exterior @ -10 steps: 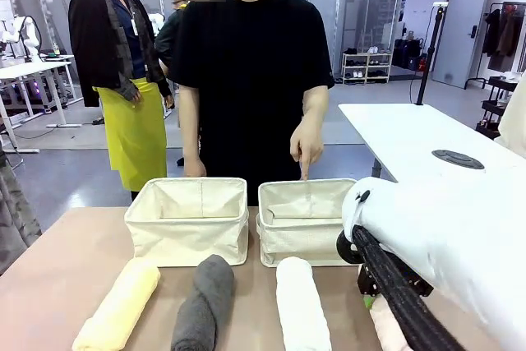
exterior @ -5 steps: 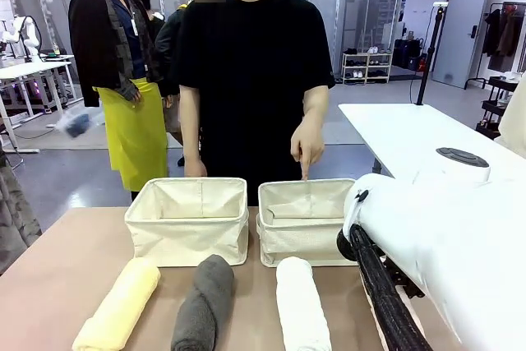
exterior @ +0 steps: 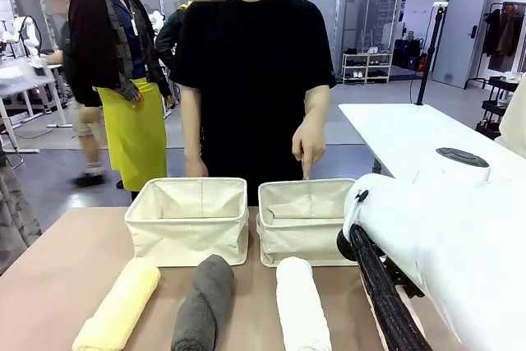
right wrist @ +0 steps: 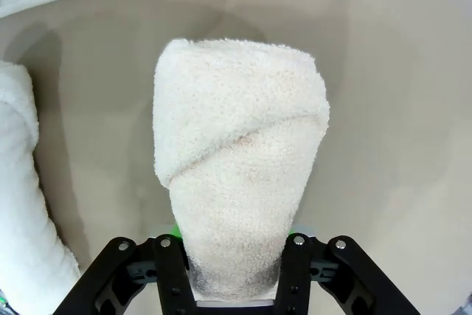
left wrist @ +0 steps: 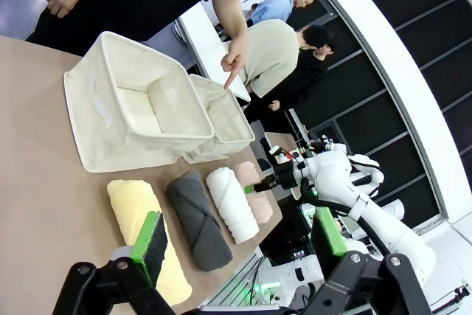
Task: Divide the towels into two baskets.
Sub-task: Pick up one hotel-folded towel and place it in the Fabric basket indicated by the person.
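Two cream baskets stand side by side, the left basket (exterior: 187,221) and the right basket (exterior: 302,223). In front of them lie the pale yellow towel (exterior: 120,306), the dark grey towel (exterior: 205,302) and the white towel (exterior: 299,308). The pale pink towel (right wrist: 240,153) lies on the table beside the white one (right wrist: 22,204), and my right gripper (right wrist: 234,267) is shut on its middle. My left gripper (left wrist: 240,237) hangs open above the table's edge. The person's hand (exterior: 306,147) points a finger down into the right basket.
My right arm's white bulk (exterior: 440,252) covers the table's right front corner. The person stands at the far edge behind the baskets. A second white table (exterior: 411,133) stands farther back on the right, and other people move about in the background.
My right arm shifted over the pink towel during the first half second, hiding it in the front view, and has held still since. The baskets, the other towels and the pointing hand stayed put.
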{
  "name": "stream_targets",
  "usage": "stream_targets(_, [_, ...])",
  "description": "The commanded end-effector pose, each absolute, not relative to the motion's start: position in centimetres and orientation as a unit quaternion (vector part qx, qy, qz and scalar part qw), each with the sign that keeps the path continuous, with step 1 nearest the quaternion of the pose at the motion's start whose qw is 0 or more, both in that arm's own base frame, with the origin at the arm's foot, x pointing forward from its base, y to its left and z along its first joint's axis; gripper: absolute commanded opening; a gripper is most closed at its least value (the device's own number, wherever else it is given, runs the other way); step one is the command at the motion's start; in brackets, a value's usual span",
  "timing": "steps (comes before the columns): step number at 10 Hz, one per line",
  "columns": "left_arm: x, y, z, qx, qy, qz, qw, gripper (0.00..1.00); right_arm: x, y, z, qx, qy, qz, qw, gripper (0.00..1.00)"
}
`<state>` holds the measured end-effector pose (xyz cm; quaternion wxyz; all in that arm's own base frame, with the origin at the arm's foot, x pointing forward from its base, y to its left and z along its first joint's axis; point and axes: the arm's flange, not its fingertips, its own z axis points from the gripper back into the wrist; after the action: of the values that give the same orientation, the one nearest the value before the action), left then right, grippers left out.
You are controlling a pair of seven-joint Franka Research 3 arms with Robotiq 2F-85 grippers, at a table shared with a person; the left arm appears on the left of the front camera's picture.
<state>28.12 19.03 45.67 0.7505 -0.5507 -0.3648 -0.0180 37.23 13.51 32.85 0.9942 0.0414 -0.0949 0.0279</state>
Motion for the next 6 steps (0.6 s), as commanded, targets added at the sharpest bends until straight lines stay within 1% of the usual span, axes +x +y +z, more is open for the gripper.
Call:
stream_targets(1, [27.8,19.1,45.9,-0.554,-0.369,-0.023,0.746,1.00,36.7,14.1,35.6,0.002,-0.145,0.123,0.982,0.42])
stream_targets(4, [27.8,19.1,45.9,-0.554,-0.369,-0.023,0.746,1.00,37.2,12.7,40.5,-0.022,-0.136,0.210,0.968,0.42])
stream_targets(6, [27.8,19.1,45.9,-0.554,-0.369,-0.023,0.746,1.00,38.9,12.5,44.0,-0.016,-0.110,0.318,0.941,0.42])
